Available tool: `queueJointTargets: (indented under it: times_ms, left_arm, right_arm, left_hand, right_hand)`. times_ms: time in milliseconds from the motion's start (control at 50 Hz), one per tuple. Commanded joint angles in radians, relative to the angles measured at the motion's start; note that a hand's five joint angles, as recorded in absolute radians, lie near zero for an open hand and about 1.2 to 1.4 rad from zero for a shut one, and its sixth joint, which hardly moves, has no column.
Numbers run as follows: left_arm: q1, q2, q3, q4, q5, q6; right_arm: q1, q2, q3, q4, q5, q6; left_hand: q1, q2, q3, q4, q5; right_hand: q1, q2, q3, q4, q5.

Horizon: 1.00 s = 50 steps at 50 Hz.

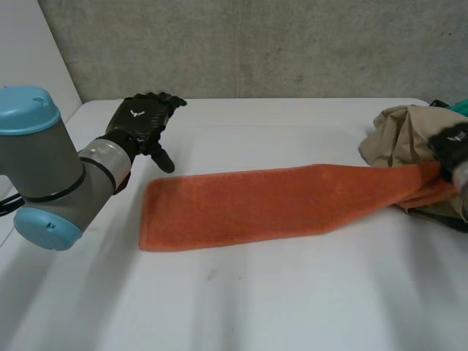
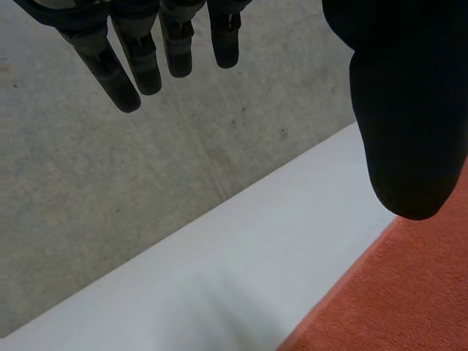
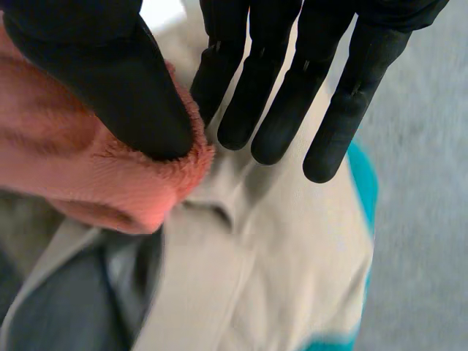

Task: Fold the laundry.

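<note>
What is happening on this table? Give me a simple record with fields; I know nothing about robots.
Surface: white table
Towel: long orange terry towel, flat, stretched across the table to the pile
Left hand: open, near the towel's free end, holding nothing
Right hand: pinching the towel's other end over the pile
Pile: crumpled beige garment, teal cloth at its edge

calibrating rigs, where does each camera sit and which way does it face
Head view: behind the arms, looking down at the white table; grey left arm, black left hand.
Left wrist view: along that hand's open fingers toward the grey concrete wall.
Right wrist view: over a crumpled beige garment; black right hand pinches the long orange terry towel.
Shared: all show that towel.
</note>
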<state>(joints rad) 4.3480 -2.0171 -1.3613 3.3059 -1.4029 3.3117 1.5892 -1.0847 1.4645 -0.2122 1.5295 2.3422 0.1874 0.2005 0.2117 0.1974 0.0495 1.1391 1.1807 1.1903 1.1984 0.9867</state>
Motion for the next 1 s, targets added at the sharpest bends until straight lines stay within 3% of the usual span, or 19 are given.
queueJointTargets:
  times_ms: [20,60,160,240,380,500,540,560,600,680,700,780,860,1000]
  left_arm:
    - [0.051,0.073,-0.002,-0.002,0.004,-0.004]
    - [0.071,0.098,-0.002,-0.006,0.004,-0.006]
    - [0.128,0.158,-0.030,-0.014,0.009,-0.017]
    - [0.154,0.176,-0.064,-0.019,0.018,-0.017]
    - [0.176,0.179,-0.113,-0.022,0.033,-0.011]
    - [0.188,0.170,-0.114,-0.023,0.039,-0.008]
    - [0.189,0.167,-0.110,-0.023,0.041,-0.003]
    - [0.189,0.167,-0.108,-0.023,0.039,-0.001]
    - [0.188,0.166,-0.105,-0.023,0.038,0.000]
    - [0.182,0.169,-0.102,-0.019,0.035,0.000]
    - [0.177,0.170,-0.102,-0.016,0.033,0.000]
    - [0.154,0.175,-0.107,-0.016,0.018,0.000]
    - [0.111,0.190,-0.119,-0.017,-0.010,0.002]
    - [0.019,0.186,-0.136,-0.039,-0.011,0.002]
  right_arm:
    - [0.283,-0.055,-0.041,-0.140,-0.098,-0.006]
    - [0.352,-0.050,-0.039,-0.196,-0.152,-0.012]
    - [0.572,0.044,-0.076,-0.367,-0.384,-0.033]
    - [0.693,0.147,-0.125,-0.375,-0.524,-0.066]
    - [0.816,0.302,-0.225,-0.271,-0.598,-0.190]
    - [0.864,0.399,-0.323,-0.170,-0.565,-0.288]
    - [0.868,0.396,-0.329,-0.156,-0.552,-0.305]
    - [0.870,0.381,-0.329,-0.147,-0.531,-0.316]
    - [0.868,0.358,-0.325,-0.147,-0.490,-0.310]
    - [0.861,0.276,-0.312,-0.139,-0.315,-0.178]
    - [0.853,0.247,-0.306,-0.122,-0.236,-0.082]
    - [0.819,0.186,-0.280,-0.021,-0.082,0.141]
    - [0.773,0.140,-0.251,0.118,0.004,0.259]
    - [0.695,0.117,-0.202,0.296,0.040,0.322]
  left_hand:
    - [-0.013,-0.026,-0.037,-0.023,-0.049]
    - [-0.013,-0.026,-0.037,-0.023,-0.049]
    - [-0.013,-0.026,-0.037,-0.023,-0.049]
    - [-0.013,-0.026,-0.037,-0.023,-0.049]
    - [-0.013,-0.026,-0.037,-0.023,-0.049]
    - [-0.013,-0.026,-0.037,-0.023,-0.049]
    - [-0.013,-0.026,-0.037,-0.023,-0.049]
    - [-0.013,-0.026,-0.037,-0.023,-0.049]
    - [-0.013,-0.026,-0.037,-0.023,-0.049]
    - [-0.013,-0.026,-0.037,-0.023,-0.049]
    - [-0.013,-0.026,-0.037,-0.023,-0.049]
    - [-0.013,-0.026,-0.037,-0.023,-0.049]
    - [-0.013,-0.026,-0.037,-0.023,-0.049]
    - [-0.013,-0.026,-0.037,-0.023,-0.049]
  right_hand:
    - [0.257,0.216,0.206,0.198,0.235]
    - [0.257,0.216,0.206,0.198,0.235]
    - [0.257,0.216,0.206,0.198,0.235]
    - [0.257,0.216,0.206,0.198,0.235]
    - [0.257,0.216,0.206,0.198,0.235]
    - [0.257,0.216,0.206,0.198,0.235]
    - [-0.146,-0.187,-0.197,-0.205,-0.168]
    - [-0.718,-0.760,-0.769,-0.777,-0.740]
    - [-0.965,-1.006,-1.016,-1.024,-0.987]
    - [-0.965,-1.006,-1.016,-1.024,-0.987]
    - [-0.965,-1.006,-1.016,-1.024,-0.987]
    - [-0.965,-1.006,-1.016,-1.024,-0.987]
    - [-0.965,-1.006,-1.016,-1.024,-0.987]
    - [-0.965,-1.006,-1.016,-1.024,-0.987]
